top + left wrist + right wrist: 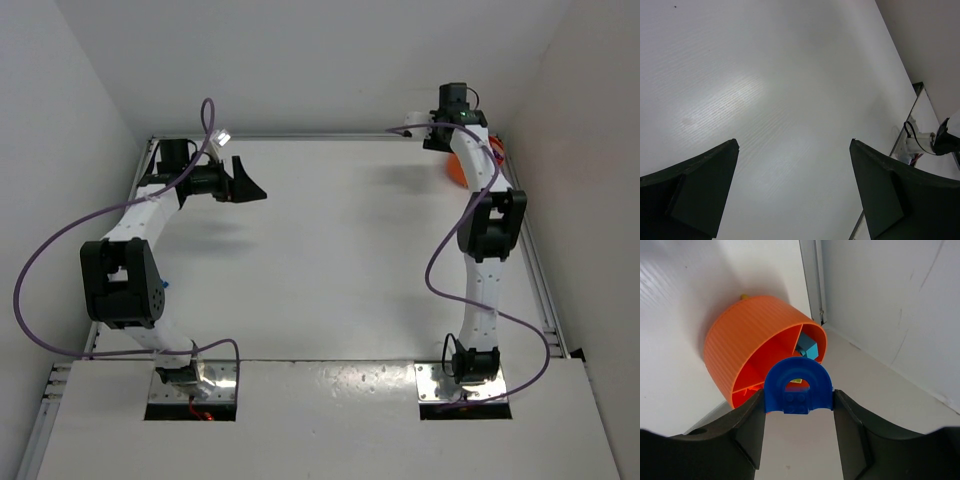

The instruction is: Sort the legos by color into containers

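In the right wrist view my right gripper is shut on a blue arch-shaped lego, held by its two ends between the fingers. It hangs just in front of the open mouth of the round orange container, which has inner divider walls. One compartment holds a cyan lego, and a yellow-green piece shows through the arch. From above, the right gripper is at the far right corner beside the container. My left gripper hangs open over bare table, holding nothing.
The container stands close to the table's right rail and the white side wall. A small yellow bit peeks out behind the container. The right arm's base shows at the edge of the left wrist view.
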You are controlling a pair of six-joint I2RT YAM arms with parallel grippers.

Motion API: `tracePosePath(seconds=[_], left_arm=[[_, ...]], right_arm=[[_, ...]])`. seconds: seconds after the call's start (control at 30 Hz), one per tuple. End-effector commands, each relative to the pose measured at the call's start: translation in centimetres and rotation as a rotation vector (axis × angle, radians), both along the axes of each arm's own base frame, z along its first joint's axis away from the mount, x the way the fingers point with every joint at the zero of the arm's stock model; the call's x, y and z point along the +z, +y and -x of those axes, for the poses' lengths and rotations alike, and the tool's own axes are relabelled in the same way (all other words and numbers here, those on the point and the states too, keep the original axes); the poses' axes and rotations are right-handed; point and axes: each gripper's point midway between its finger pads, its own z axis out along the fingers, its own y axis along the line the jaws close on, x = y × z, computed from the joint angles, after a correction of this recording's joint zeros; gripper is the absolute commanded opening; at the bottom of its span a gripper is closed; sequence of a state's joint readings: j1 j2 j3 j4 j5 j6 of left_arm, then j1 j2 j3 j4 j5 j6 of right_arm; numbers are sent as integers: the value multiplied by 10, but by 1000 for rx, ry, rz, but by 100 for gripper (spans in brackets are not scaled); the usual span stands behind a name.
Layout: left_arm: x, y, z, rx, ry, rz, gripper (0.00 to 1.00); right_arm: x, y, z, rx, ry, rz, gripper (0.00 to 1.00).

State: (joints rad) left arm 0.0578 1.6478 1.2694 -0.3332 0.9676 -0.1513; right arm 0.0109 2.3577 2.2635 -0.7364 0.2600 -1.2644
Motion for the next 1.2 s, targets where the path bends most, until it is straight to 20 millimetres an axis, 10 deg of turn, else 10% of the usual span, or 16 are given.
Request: tracePosePath(seconds=[0.0, 1.17], left_arm=[[5, -3, -3, -13, -23, 11, 100], [-1, -4, -9, 7, 13, 37, 100]], right_arm=[[31, -15, -9, -22, -76, 53, 20], [-24, -54, -20, -38, -1, 125, 33]])
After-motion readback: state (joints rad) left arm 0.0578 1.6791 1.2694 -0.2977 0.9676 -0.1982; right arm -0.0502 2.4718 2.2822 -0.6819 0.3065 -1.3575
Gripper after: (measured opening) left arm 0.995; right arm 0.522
